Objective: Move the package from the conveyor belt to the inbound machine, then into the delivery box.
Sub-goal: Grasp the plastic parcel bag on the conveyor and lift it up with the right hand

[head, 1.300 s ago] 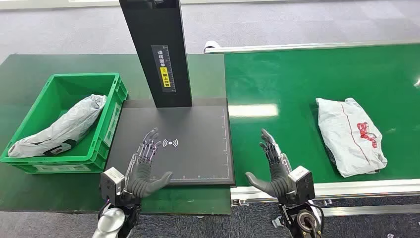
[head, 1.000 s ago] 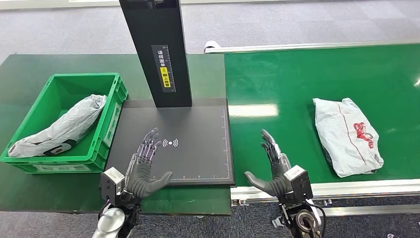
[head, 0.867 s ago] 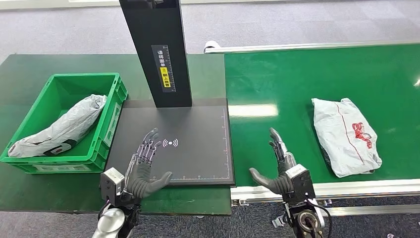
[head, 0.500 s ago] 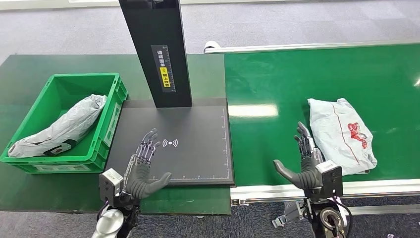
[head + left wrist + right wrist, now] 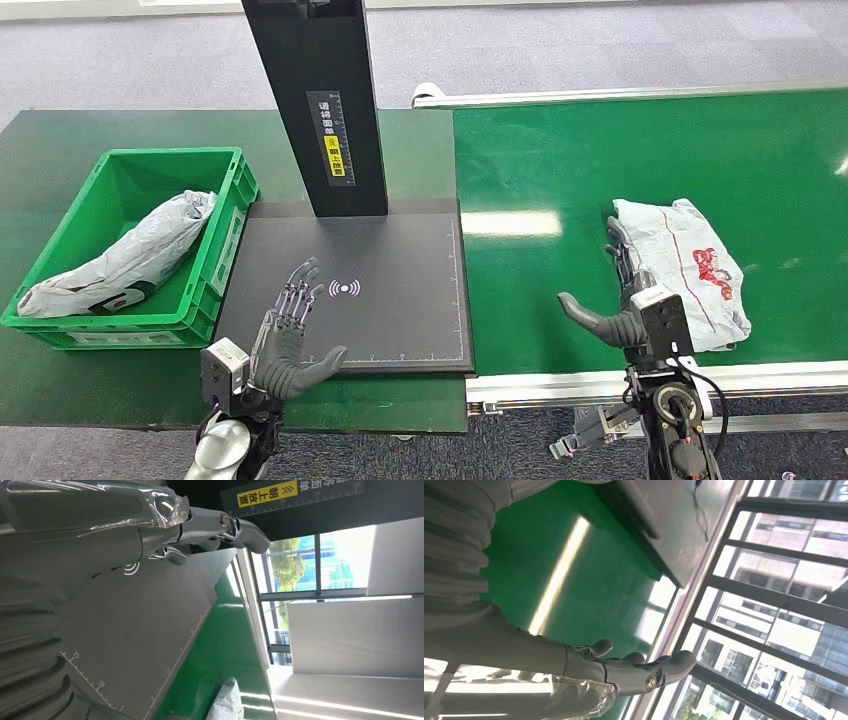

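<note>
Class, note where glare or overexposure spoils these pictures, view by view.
Head view: a bright strip of glare on the conveyor belt. Left wrist view: the window is blown out white. Right wrist view: a glare streak on the belt and bright windows.

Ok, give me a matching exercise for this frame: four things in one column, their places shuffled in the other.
Things:
1. left hand
2. right hand
3. red-print package
4. grey bag

Places:
A. inside the green crate
B. on the conveyor belt
C. over the black scanner pad
D. at the package's near edge, open

Pairs: 1-C, 2-D, 3-B, 4-A
</note>
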`<move>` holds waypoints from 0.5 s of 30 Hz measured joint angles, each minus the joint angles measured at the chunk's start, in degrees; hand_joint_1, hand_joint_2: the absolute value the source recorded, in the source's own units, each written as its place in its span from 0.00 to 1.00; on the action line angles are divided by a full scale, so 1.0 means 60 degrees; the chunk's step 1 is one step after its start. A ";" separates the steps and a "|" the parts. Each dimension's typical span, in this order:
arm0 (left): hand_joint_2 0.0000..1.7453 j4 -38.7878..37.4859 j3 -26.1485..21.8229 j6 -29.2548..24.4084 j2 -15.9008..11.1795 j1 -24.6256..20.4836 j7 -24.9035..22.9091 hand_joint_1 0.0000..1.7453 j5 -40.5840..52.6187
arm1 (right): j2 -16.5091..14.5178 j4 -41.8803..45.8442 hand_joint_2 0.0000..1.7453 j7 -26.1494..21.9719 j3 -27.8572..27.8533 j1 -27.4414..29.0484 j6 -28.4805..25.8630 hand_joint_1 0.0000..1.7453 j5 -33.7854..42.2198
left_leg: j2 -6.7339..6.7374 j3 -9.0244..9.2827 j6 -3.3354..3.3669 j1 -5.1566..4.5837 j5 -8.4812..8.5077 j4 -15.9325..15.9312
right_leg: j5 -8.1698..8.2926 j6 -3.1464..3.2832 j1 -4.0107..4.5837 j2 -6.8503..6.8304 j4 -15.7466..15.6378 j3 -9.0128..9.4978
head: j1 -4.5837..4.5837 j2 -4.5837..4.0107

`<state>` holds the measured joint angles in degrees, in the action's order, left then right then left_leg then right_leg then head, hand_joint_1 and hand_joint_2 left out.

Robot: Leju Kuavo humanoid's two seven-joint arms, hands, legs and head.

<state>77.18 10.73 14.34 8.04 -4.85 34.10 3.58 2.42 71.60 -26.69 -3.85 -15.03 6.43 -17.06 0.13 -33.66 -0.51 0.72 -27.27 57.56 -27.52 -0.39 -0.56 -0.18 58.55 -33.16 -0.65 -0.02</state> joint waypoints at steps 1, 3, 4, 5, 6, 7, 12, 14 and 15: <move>1.00 0.0000 0.0000 0.0000 0.0000 0.0000 0.0000 0.00 0.0000 | 0.0000 0.0000 1.00 0.0000 0.0000 0.0000 0.0000 0.00 0.0000 | 0.0000 0.0000 0.0000 0.0000 0.0000 0.0000 | 0.0000 0.0000 0.0000 0.0000 0.0000 0.0000 | 0.0000 0.0000; 1.00 0.0000 0.0000 0.0000 0.0000 0.0000 0.0000 0.00 0.0000 | 0.0000 -0.0001 1.00 0.0000 0.0000 -0.0002 0.0000 0.00 0.0000 | 0.0000 0.0000 0.0000 0.0000 0.0000 0.0000 | 0.0000 0.0000 0.0000 0.0000 0.0000 0.0000 | 0.0000 0.0000; 1.00 -0.0001 0.0000 0.0001 0.0001 -0.0001 0.0000 0.00 0.0000 | 0.0004 -0.0008 1.00 0.0000 0.0000 -0.0011 -0.0002 0.00 -0.0004 | 0.0000 0.0000 0.0000 0.0000 0.0000 0.0000 | 0.0000 0.0000 0.0000 -0.0001 0.0000 0.0000 | 0.0000 0.0000; 1.00 -0.0010 0.0001 0.0003 -0.0001 -0.0013 0.0001 0.00 -0.0004 | 0.0052 -0.0143 1.00 0.0014 0.0003 -0.0138 -0.0030 0.00 -0.0074 | 0.0000 0.0000 0.0000 -0.0001 0.0000 0.0000 | 0.0002 0.0000 -0.0001 0.0000 0.0000 -0.0001 | 0.0003 0.0000; 1.00 -0.0025 0.0005 0.0006 -0.0003 -0.0036 0.0002 0.00 -0.0007 | 0.0146 -0.0385 1.00 0.0038 0.0007 -0.0363 -0.0084 0.00 -0.0187 | 0.0000 0.0001 0.0000 -0.0002 0.0000 0.0001 | 0.0004 0.0000 -0.0002 0.0001 0.0001 -0.0001 | 0.0003 0.0000; 1.00 -0.0039 0.0010 0.0010 -0.0005 -0.0062 0.0003 0.00 -0.0011 | 0.0300 -0.0756 1.00 0.0061 0.0012 -0.0714 -0.0156 0.00 -0.0327 | -0.0001 0.0003 0.0000 -0.0003 0.0000 0.0001 | 0.0005 -0.0001 -0.0003 0.0001 0.0001 -0.0001 | 0.0004 0.0000; 1.00 -0.0213 0.0082 0.0075 -0.0011 -0.0202 0.0060 0.00 -0.0131 | 0.1122 -0.3290 1.00 0.0270 0.0311 -0.2830 -0.0942 0.00 -0.1874 | -0.0003 0.0000 0.0004 -0.0004 0.0004 0.0002 | 0.0006 -0.0003 -0.0004 0.0001 0.0001 -0.0002 | 0.0005 0.0002; 1.00 -0.0249 0.0101 0.0075 -0.0011 -0.0208 0.0076 0.00 -0.0158 | 0.1279 -0.3954 1.00 0.0439 0.0466 -0.3336 -0.1193 0.00 -0.2283 | -0.0004 0.0001 0.0008 -0.0004 0.0006 0.0003 | 0.0009 -0.0005 -0.0004 0.0001 0.0001 0.0000 | 0.0005 0.0002; 1.00 -0.0265 0.0106 0.0072 -0.0011 -0.0207 0.0081 0.00 -0.0168 | 0.1351 -0.4296 1.00 0.0558 0.0564 -0.3569 -0.1359 0.00 -0.2529 | -0.0005 0.0001 0.0008 -0.0005 0.0007 0.0004 | 0.0009 -0.0006 -0.0005 0.0000 0.0002 0.0001 | 0.0005 0.0001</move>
<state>75.59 11.37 14.77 7.98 -6.09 34.58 2.58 10.52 45.82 -23.34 -0.46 -36.44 -1.72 -32.24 0.09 -33.65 -0.46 0.69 -27.23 57.59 -27.47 -0.43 -0.59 -0.18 58.55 -33.16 -0.62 -0.02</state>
